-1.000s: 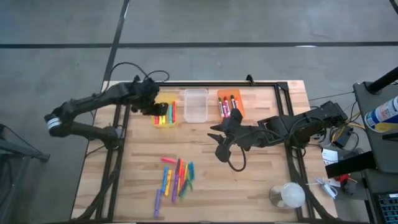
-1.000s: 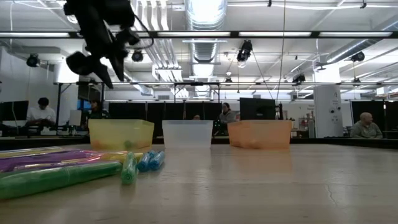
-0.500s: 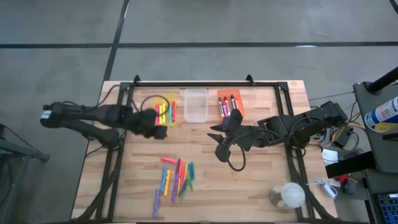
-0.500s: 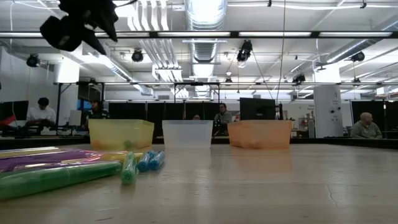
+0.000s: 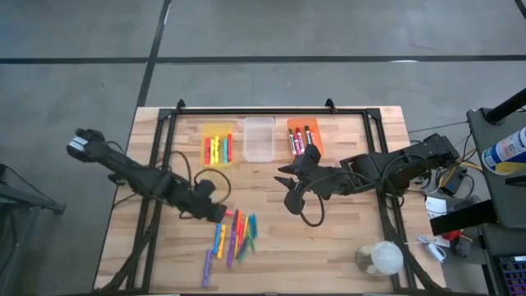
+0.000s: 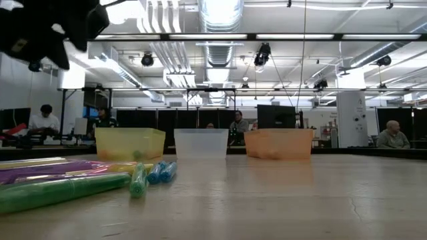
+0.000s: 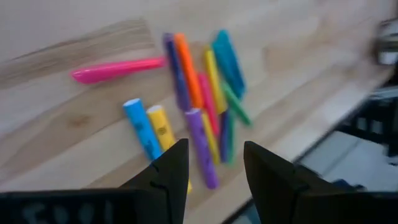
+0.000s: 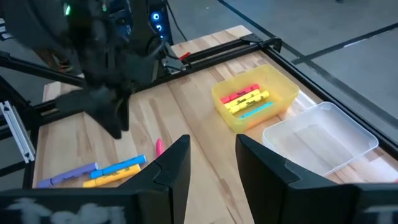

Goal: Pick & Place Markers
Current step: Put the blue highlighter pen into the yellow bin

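**Kid:** While the left gripper (image 5: 215, 210) hangs over the table, where are the markers (image 5: 232, 238)?

**Helper:** Most lie loose in a bunch on the wood, at about seven o'clock from the middle of the table (image 5: 345, 238). The left gripper is right beside them, at about ten o'clock from the bunch. Its two fingers are apart and nothing is in them.

**Kid:** Are there more?

**Helper:** Yes. Some sit in the yellow bin (image 5: 218, 146) at eleven o'clock, and some in the orange bin (image 5: 305, 136) at one o'clock. The clear bin (image 5: 258, 138) between them looks bare.

**Kid:** What about the other arm?

**Helper:** The right gripper (image 5: 289, 187) waits near the middle, at about five o'clock from the clear bin. Its fingers are a little apart and hold nothing.

**Kid:** Will a marker be hard to pick up?

**Helper:** I think not heavy at all. It looks light, stiff and smooth, so it may roll or slip. The ones in the bunch touch each other, so a neighbor could get bumped.

**Kid:** Where should it grab?

**Helper:** I would pinch one across its middle. The pink marker (image 7: 118, 68) lies apart from the rest, so it looks easiest.
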Available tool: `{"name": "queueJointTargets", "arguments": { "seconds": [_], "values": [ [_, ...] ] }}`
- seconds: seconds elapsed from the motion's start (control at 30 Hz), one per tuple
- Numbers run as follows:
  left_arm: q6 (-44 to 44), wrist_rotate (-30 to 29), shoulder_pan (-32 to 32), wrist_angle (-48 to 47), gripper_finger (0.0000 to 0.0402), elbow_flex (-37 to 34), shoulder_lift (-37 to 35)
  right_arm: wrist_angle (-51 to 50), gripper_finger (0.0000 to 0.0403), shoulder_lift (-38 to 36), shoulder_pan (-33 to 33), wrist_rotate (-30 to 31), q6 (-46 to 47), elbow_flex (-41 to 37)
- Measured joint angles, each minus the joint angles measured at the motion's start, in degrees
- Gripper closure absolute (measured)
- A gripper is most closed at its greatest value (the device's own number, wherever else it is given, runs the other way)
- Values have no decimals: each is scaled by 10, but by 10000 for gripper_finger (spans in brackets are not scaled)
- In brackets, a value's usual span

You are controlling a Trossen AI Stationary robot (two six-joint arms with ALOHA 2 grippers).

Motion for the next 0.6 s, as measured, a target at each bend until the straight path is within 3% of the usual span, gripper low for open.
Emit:
{"name": "queueJointTargets", "arguments": {
  "seconds": [0.6],
  "values": [
    [-16,43,-7,-14,255,0,184,0,282,0,2,-5,0,-7]
  ]
}}
